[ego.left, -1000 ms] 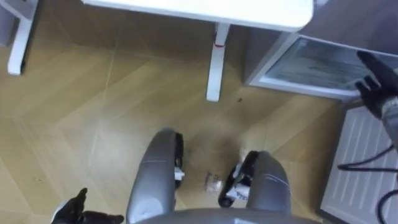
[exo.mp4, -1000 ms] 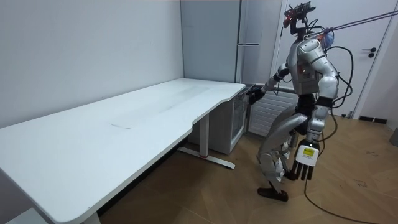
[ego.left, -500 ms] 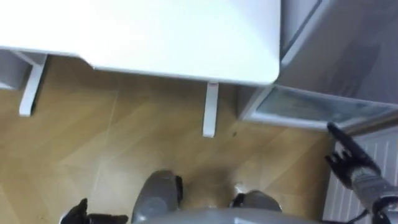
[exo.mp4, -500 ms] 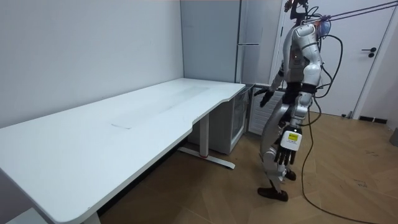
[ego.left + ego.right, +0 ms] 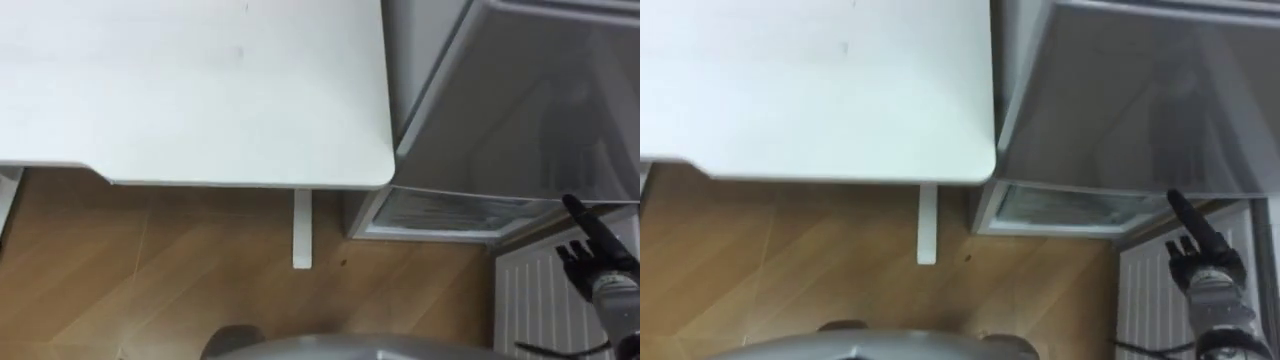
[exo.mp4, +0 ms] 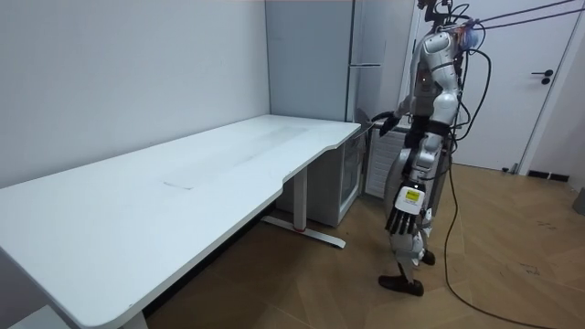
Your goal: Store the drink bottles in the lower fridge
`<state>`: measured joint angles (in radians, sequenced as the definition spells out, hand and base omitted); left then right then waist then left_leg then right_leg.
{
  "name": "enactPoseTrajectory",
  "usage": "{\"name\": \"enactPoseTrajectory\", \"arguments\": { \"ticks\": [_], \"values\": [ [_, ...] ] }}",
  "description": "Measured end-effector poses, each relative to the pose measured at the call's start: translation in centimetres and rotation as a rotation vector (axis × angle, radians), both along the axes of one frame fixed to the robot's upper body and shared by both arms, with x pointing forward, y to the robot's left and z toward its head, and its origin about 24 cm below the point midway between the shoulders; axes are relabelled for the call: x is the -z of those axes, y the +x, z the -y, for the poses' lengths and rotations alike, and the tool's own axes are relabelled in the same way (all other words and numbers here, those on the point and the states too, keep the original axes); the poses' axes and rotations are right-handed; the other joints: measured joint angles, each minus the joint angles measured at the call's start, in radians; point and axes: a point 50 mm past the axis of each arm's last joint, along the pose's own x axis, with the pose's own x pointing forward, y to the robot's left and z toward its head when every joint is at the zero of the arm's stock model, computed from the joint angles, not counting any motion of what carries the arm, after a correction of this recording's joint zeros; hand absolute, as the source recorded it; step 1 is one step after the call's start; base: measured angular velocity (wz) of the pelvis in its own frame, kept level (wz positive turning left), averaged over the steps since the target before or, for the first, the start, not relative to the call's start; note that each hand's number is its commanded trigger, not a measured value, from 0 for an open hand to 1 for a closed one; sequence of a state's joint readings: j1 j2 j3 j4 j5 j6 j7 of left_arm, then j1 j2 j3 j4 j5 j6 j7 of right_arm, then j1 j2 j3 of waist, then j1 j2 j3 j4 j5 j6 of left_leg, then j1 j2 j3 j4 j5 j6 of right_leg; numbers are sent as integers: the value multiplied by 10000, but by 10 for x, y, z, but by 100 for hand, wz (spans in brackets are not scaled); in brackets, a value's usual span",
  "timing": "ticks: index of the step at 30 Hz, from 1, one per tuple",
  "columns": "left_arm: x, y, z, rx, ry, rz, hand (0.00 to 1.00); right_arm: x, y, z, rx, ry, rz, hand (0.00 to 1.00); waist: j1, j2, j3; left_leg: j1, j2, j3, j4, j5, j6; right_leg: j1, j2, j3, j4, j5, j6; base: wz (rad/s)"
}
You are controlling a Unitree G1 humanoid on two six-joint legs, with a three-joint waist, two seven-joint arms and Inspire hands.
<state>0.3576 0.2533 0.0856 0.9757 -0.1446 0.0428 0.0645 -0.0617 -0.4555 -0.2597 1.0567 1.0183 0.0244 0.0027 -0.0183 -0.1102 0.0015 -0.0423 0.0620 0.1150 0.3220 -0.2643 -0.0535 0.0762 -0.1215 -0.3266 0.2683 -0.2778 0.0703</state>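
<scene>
Wooden herringbone floor [image 6: 512,247] runs under a long white desk [image 5: 200,90] whose end sits just beside a tall grey fridge [image 6: 366,55], whose bottom compartment, the lower fridge [image 5: 440,212], has its white ribbed door open and a clear drawer front showing. Standing at that desk end and facing the fridge, the robot holds its right hand [image 5: 590,250] out in front, fingers straight and spread, close to the corner of the lower fridge but not touching it; this reads as a reach toward the door, though whether to close it or having opened it cannot be settled. Its left hand [image 6: 400,212] hangs by its thigh, fingers loosely straight, holding nothing. No drinks can be made out on the desk, on the floor or in either hand, and what lies behind the lower fridge's clear drawer front is too dim to tell. A small yellow label on the left hand's back is unreadable.
</scene>
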Motion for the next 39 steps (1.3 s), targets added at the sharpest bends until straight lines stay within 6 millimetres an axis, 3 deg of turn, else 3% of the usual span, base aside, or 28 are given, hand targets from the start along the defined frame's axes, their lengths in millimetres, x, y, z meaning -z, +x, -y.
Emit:
{"name": "enactPoseTrajectory", "arguments": {
  "ticks": [4, 10, 13, 16, 23, 27, 33, 39],
  "values": [
    [-2, 2, -4, -113, 181, 120, 0, -14, 9, 12, -692, -1137, -468, 0, -21, -186, 34, 397, -55, 199, -517, 209, -9, 252, 9, 63, -374, 139, -19, -13],
    [-7, 0, -16, -677, 485, 305, 0, -78, 45, 50, -1749, -4282, -808, 0, -369, -178, 29, 403, -52, 326, -526, 260, 23, 218, 25, 217, -481, 233, -3, -7],
    [-7, -2, -18, -886, 539, 307, 0, -98, 47, 66, -1258, -5135, -952, 0, -351, -194, 33, 414, -46, 375, -522, 273, 44, 219, 25, 244, -504, 294, 6, -4],
    [-7, -5, -19, -1046, 566, 258, 0, -106, 42, 75, -928, -5543, -1216, 0, -363, -279, 25, 367, -41, 378, -501, 285, 61, 184, 24, 265, -501, 317, 3, 0],
    [-8, -9, -22, -897, 677, -9, 0, -103, 29, 84, -644, -5823, -2112, 0, -508, -383, -35, 369, -41, 376, -495, 337, 101, 220, 23, 249, -529, 412, 11, 0],
    [-9, -14, -25, -933, 566, -206, 0, -91, 8, 90, -267, -5476, -3195, 0, -639, -434, -67, 374, -41, 365, -493, 362, 105, 259, 25, 242, -549, 419, 6, 0],
    [-9, -14, -25, -866, 541, -250, 0, -89, -33, 109, 928, -5059, -4837, 0, -728, -250, -160, 319, -42, 279, -475, 368, 106, 288, 43, 187, -547, 436, 0, 3],
    [-9, -17, -26, -1051, 528, -413, 0, -77, -64, 110, 1464, -4245, -6066, 0, -890, -161, -157, 326, -40, 262, -493, 392, 106, 295, 52, 193, -541, 448, -19, 0]
  ]
}}
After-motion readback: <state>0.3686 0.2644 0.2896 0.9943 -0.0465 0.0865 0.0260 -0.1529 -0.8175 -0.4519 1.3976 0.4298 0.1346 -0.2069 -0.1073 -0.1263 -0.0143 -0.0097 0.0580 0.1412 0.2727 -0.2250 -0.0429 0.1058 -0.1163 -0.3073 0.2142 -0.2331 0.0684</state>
